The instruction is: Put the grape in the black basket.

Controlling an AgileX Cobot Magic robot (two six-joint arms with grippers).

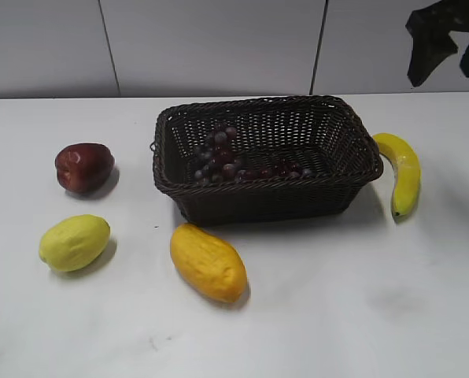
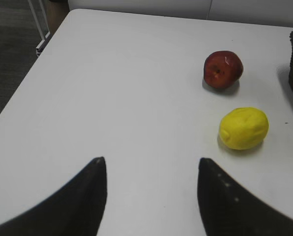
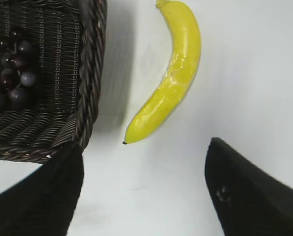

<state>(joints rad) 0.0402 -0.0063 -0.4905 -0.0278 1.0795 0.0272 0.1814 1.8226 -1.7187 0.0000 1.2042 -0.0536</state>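
Observation:
The grape bunch (image 1: 228, 161) lies inside the black basket (image 1: 352, 130) at mid table, along its left and front floor. It also shows in the right wrist view (image 3: 14, 73), inside the basket's corner (image 3: 90, 73). My right gripper (image 1: 447, 39) is raised at the far right, above the table; in its wrist view its jaws (image 3: 144, 160) are open and empty over bare table beside the basket. My left gripper (image 2: 151, 164) is open and empty over the table's left part; it is out of the exterior view.
A yellow banana (image 1: 401, 172) lies right of the basket, also seen in the right wrist view (image 3: 173, 73). A dark red apple (image 1: 83, 166), a yellow lemon-like fruit (image 1: 74, 242) and an orange-yellow mango (image 1: 208, 261) lie left and front. The table's left edge (image 2: 23, 83) drops to floor.

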